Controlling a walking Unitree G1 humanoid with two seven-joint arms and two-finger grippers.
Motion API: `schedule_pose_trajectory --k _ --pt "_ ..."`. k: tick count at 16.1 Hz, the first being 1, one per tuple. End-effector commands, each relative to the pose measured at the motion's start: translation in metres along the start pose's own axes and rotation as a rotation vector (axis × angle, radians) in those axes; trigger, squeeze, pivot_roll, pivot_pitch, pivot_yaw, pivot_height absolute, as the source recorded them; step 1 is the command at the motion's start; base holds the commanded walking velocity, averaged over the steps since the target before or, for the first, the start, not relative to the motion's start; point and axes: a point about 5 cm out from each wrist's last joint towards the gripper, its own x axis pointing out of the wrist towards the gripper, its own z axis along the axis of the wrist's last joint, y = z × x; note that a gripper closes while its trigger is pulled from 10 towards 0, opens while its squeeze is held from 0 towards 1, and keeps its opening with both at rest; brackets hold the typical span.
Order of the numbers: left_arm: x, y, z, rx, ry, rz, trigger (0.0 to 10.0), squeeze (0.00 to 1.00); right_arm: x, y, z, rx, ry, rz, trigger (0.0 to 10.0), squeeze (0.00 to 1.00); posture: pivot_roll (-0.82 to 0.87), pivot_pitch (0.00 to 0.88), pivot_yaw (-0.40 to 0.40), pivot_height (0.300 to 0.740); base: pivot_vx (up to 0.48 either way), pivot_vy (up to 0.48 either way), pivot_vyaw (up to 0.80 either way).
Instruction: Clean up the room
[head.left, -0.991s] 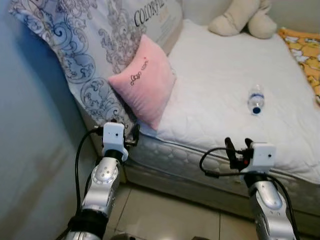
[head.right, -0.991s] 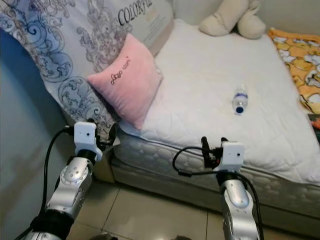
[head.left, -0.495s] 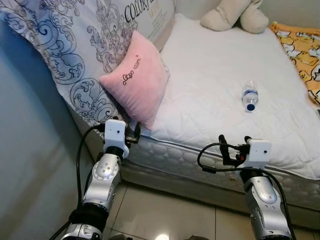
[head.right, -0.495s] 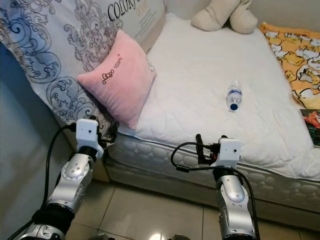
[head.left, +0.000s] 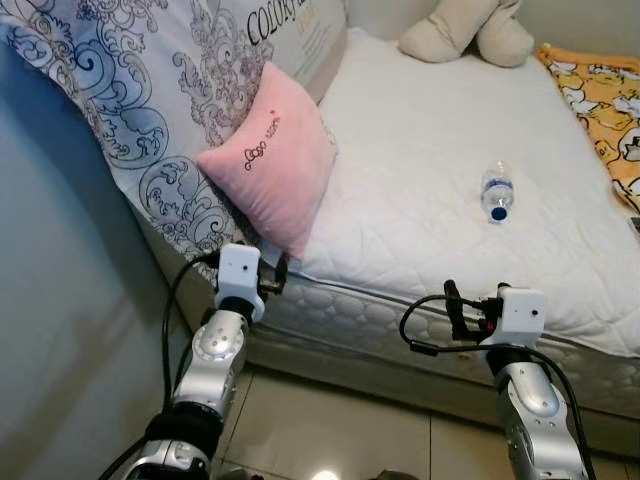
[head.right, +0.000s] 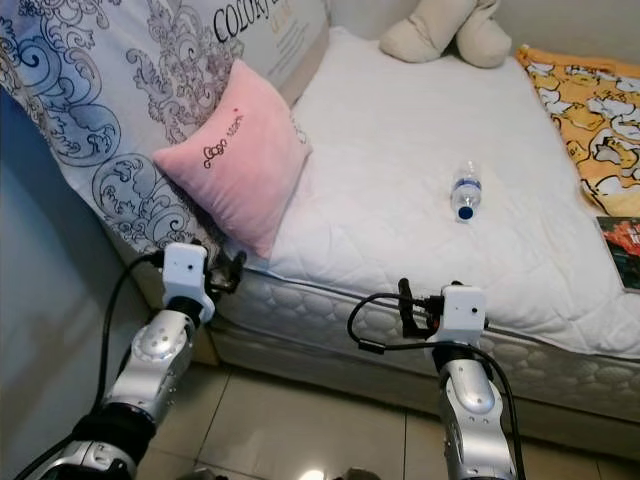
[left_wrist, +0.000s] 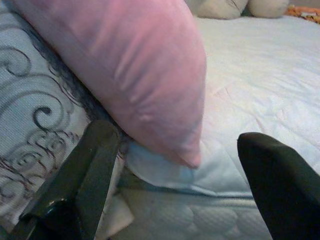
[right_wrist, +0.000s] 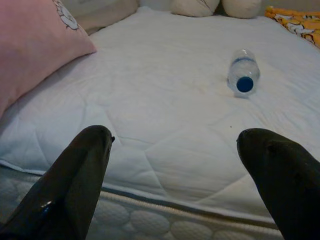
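A clear water bottle (head.left: 496, 192) with a blue cap lies on its side on the white mattress (head.left: 420, 170), its cap towards me (right_wrist: 242, 74). A pink cushion (head.left: 272, 155) leans on a large patterned pillow (head.left: 120, 90) at the bed's left. My left gripper (head.left: 274, 272) is open, just below the pink cushion's (left_wrist: 125, 65) lower corner at the mattress edge, and holds nothing. My right gripper (head.left: 468, 305) is open and empty in front of the mattress edge, well short of the bottle.
A beige plush toy (head.left: 465, 30) sits at the far end of the bed. An orange patterned blanket (head.left: 600, 95) lies on the right side, with a book (head.right: 620, 250) below it. A blue-grey wall (head.left: 50, 330) stands close on my left. Tiled floor (head.left: 330, 430) lies below.
The camera has shifted, so the bed sits a little differently in view. My left gripper has crept slightly closer to the pink cushion's corner. The bottle has not moved.
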Motion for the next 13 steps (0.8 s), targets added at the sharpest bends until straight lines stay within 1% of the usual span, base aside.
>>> schedule_pose_trajectory --k 1,2,3,4,5,6,7,8,9,10,11,13 --pt "0.005 -0.006 0.004 0.002 -0.009 -0.028 10.0 0.0 0.002 -0.007 -0.001 0.006 0.018 -0.035 10.0 0.0 -0.12 0.0 -0.023 0.699 0.0 0.0 0.0" --pt "0.005 -0.007 0.002 -0.007 0.005 -0.039 10.0 0.0 0.003 -0.01 -0.003 0.015 0.033 -0.055 10.0 0.0 -0.12 0.0 -0.025 0.699 0.0 0.0 0.0" --pt "0.007 -0.01 -0.004 -0.024 0.043 -0.05 10.0 0.0 0.006 -0.013 -0.01 0.043 0.079 -0.077 10.0 0.0 -0.12 0.0 -0.025 0.699 0.0 0.0 0.0" --pt "0.008 -0.013 -0.009 -0.021 0.085 -0.065 10.0 0.0 0.009 -0.012 -0.017 0.059 0.127 -0.075 10.0 0.0 -0.12 0.0 -0.025 0.699 0.0 0.0 0.0" --pt "0.008 -0.019 -0.026 -0.055 0.209 -0.066 10.0 0.0 0.013 -0.009 -0.041 0.103 0.289 -0.067 10.0 0.0 -0.11 0.0 -0.026 0.699 0.0 0.0 0.0" --pt "0.003 -0.025 -0.045 -0.103 0.36 -0.06 10.0 0.0 0.013 -0.003 -0.061 0.138 0.437 -0.051 10.0 0.0 -0.11 0.0 -0.023 0.699 0.0 0.0 0.0" --pt "-0.013 -0.033 -0.072 -0.112 0.553 -0.064 10.0 0.0 0.005 0.01 -0.085 0.123 0.616 0.002 10.0 0.0 -0.11 0.0 -0.022 0.699 0.0 0.0 0.0" --pt "-0.023 -0.038 -0.084 -0.139 0.64 -0.066 10.0 0.0 0.002 0.012 -0.09 0.123 0.66 0.004 10.0 0.0 -0.12 0.0 -0.025 0.699 0.0 0.0 0.0" --pt "-0.04 -0.045 -0.101 -0.174 0.774 -0.078 10.0 0.0 -0.002 0.017 -0.096 0.111 0.718 0.017 10.0 0.0 -0.12 0.0 -0.025 0.699 0.0 0.0 0.0" --pt "-0.059 -0.051 -0.118 -0.147 0.894 -0.102 10.0 0.0 -0.009 0.023 -0.104 0.082 0.782 0.032 10.0 0.0 -0.12 0.0 -0.028 0.699 0.0 0.0 0.0" --pt "-0.077 -0.055 -0.131 -0.15 0.992 -0.113 10.0 0.0 -0.021 0.027 -0.116 0.085 0.87 0.04 10.0 0.0 -0.12 0.0 -0.027 0.699 0.0 0.0 0.0" --pt "-0.093 -0.058 -0.141 -0.151 1.082 -0.114 10.0 0.0 -0.036 0.027 -0.127 0.082 0.959 0.053 10.0 0.0 -0.12 0.0 -0.028 0.699 0.0 0.0 0.0"
